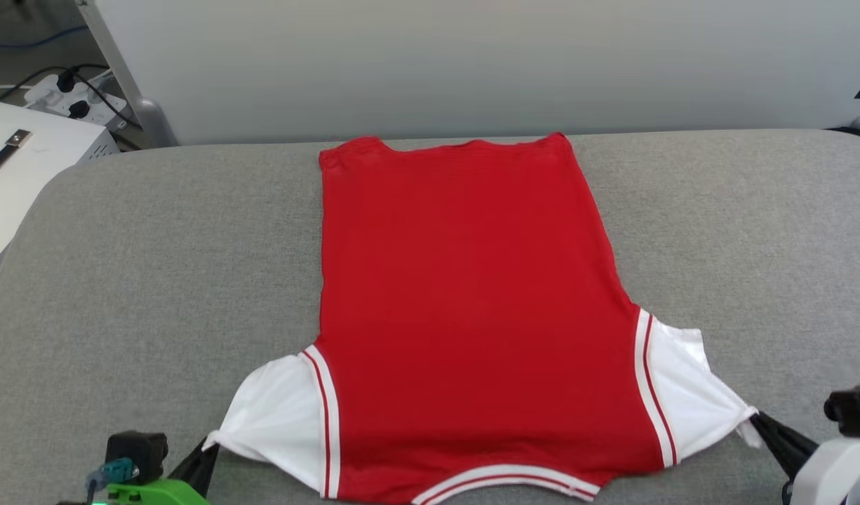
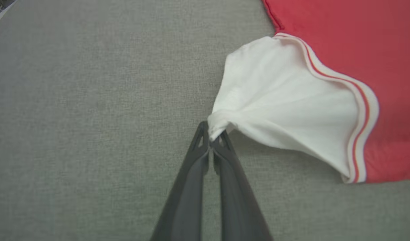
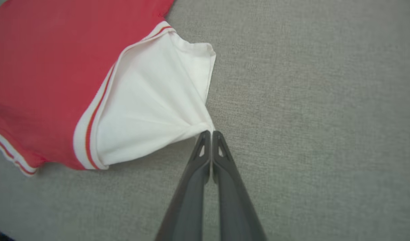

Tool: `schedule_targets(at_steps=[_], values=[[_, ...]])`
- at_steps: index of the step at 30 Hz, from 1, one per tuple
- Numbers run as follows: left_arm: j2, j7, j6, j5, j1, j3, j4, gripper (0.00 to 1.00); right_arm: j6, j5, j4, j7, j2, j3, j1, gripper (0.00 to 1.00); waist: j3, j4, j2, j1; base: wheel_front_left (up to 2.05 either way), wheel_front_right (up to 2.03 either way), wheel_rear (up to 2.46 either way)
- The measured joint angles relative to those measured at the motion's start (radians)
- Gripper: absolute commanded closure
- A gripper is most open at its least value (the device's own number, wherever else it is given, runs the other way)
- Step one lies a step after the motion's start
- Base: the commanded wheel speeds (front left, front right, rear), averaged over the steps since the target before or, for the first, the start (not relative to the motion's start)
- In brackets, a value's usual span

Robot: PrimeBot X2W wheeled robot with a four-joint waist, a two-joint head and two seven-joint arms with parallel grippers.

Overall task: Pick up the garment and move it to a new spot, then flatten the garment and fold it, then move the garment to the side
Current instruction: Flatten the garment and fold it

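**Inspector A:** What do we find at the table's (image 1: 135, 266) near-left corner?

**Inspector B:** We find the left gripper (image 2: 211, 135), its fingers (image 2: 193, 174) pressed together on the very tip of the left sleeve (image 1: 276, 421). The white cloth is bunched into the pinch and drawn taut.

**A:** And mid-table?

**B:** The garment (image 1: 465, 301) lies plain red side up in the middle of the table. Its hem (image 1: 444, 144) is toward the table's far edge and its striped collar (image 1: 507, 480) is at the near edge. The body lies mostly smooth, and we note a slight wave along the hem.

**A:** The near-right corner?

**B:** The right gripper (image 3: 211, 134) is likewise closed, pinching the tip of the right sleeve (image 1: 686, 393).

**A:** Our judgement on the step?

**B:** We judge this to be the flattening. We recommend both arms pull outward evenly and low to the table, so the red body does not skew. Both grips hold only the sleeve tips, so a hard tug could slip the cloth free. We advise easing off once the sleeve creases lie flat, then letting go.
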Motion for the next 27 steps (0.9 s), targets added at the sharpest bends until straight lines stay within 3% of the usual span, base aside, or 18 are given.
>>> schedule_targets(at_steps=[9,14,15,17,18,24,27], values=[[0.004,0.000,0.028,-0.018,0.107,0.040,-0.037,1.00,0.000,-0.050,-0.152,0.140,0.033,-0.188,0.294,1.00,-0.008,0.008,0.0000,0.0000,0.00,0.00,0.00],[-0.007,0.000,0.032,-0.009,0.108,0.050,-0.041,1.00,0.000,-0.093,-0.199,0.215,0.075,-0.282,0.363,1.00,0.003,0.014,0.0000,0.0000,0.00,0.00,0.00],[-0.008,0.000,0.035,-0.002,0.108,0.052,-0.044,1.00,0.000,-0.105,-0.209,0.233,0.085,-0.301,0.366,0.72,0.006,0.014,0.0000,0.0000,0.00,0.00,0.00],[-0.009,0.000,0.037,0.016,0.107,0.057,-0.051,1.00,0.000,-0.114,-0.238,0.276,0.099,-0.328,0.369,0.46,0.013,0.015,0.0000,0.0000,0.00,0.00,0.00],[-0.010,0.000,0.041,0.026,0.106,0.063,-0.058,1.00,0.000,-0.128,-0.255,0.288,0.105,-0.348,0.370,0.00,0.017,0.016,0.0000,0.0000,0.00,0.00,0.00],[-0.026,0.000,0.054,0.055,0.087,0.094,-0.113,1.00,-0.001,-0.185,-0.411,0.338,0.096,-0.479,0.346,0.00,0.053,0.026,0.0000,0.0000,0.00,0.00,0.00],[-0.031,0.000,0.070,0.109,0.043,0.102,-0.159,1.00,-0.001,-0.210,-0.533,0.370,0.088,-0.581,0.241,0.00,0.092,0.041,0.0000,0.0001,0.00,0.00,0.00]])
